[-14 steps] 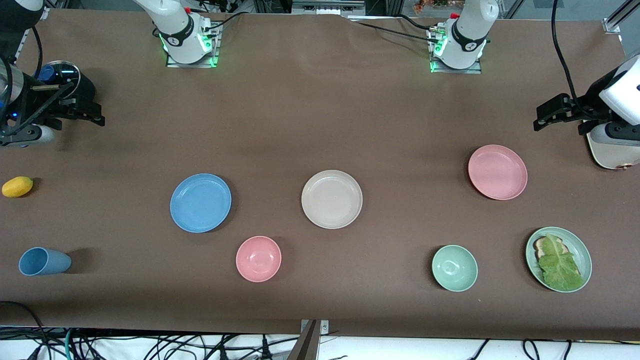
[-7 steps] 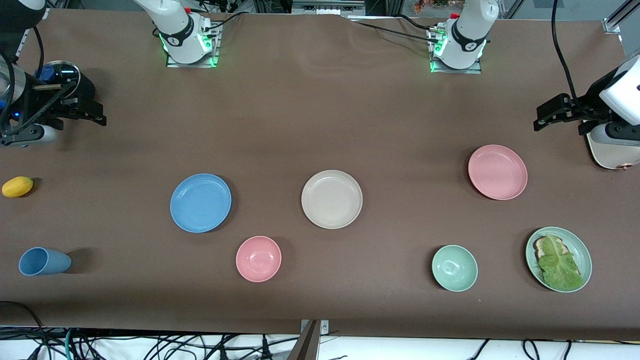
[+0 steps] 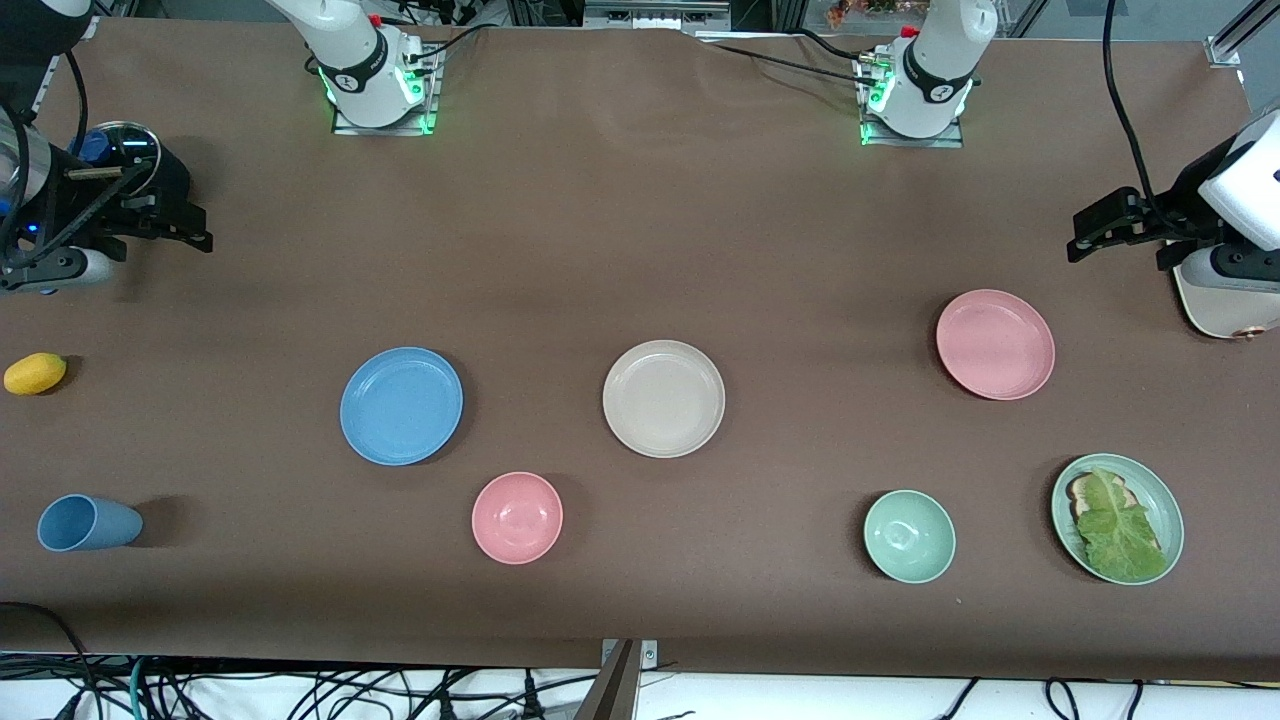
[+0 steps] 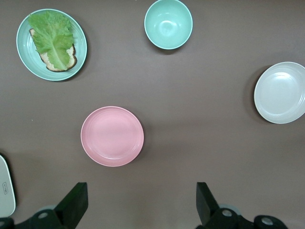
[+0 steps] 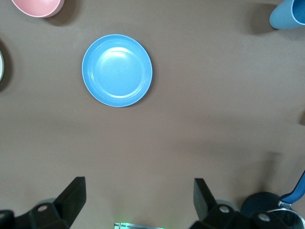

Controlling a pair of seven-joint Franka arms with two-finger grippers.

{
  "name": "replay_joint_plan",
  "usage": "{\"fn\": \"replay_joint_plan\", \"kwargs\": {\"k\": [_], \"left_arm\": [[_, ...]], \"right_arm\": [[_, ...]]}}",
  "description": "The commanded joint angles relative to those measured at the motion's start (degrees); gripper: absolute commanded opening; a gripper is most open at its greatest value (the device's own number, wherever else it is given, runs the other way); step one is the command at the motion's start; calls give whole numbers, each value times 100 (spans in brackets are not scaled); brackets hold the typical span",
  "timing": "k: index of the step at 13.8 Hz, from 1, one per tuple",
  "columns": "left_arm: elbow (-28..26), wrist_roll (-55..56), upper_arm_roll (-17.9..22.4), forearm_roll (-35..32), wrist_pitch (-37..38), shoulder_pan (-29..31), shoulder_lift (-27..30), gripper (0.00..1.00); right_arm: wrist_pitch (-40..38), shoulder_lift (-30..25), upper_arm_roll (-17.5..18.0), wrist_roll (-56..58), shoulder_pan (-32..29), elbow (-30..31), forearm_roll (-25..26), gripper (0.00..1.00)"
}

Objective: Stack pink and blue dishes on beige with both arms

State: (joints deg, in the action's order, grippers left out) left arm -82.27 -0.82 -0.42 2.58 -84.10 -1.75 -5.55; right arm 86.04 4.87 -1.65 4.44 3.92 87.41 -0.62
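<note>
The sky blue plate (image 3: pixel 401 406) (image 5: pixel 117 70) lies toward the right arm's end of the table. The beige plate (image 3: pixel 663 398) (image 4: pixel 281 93) sits in the middle. The pale pink plate (image 3: pixel 995 344) (image 4: pixel 112 136) lies toward the left arm's end. All three are apart and bare. My right gripper (image 3: pixel 195 232) (image 5: pixel 138 202) hangs open and empty over the table edge at its own end. My left gripper (image 3: pixel 1080 238) (image 4: pixel 140 205) is open and empty too, over bare table close to the pink plate.
A pink bowl (image 3: pixel 517 517) and a mint bowl (image 3: pixel 909 536) stand nearer the front camera. A mint plate with lettuce (image 3: pixel 1117 518), a tipped blue cup (image 3: pixel 88 522), a yellow fruit (image 3: pixel 35 373), a dark pot (image 3: pixel 125 150) and a white device (image 3: pixel 1215 300) line the ends.
</note>
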Motion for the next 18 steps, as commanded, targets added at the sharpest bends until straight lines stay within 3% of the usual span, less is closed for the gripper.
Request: {"fn": "replay_joint_plan", "kwargs": {"k": [1,18], "left_arm": [[124,-15,6,58,25,8,-42,100],[115,-6,6,58,-36,17,-51,100]], "right_arm": [[44,-30,24,-57,108,-39,-35,100],[71,-13,-11,-48,153,-57,-8,100]]}}
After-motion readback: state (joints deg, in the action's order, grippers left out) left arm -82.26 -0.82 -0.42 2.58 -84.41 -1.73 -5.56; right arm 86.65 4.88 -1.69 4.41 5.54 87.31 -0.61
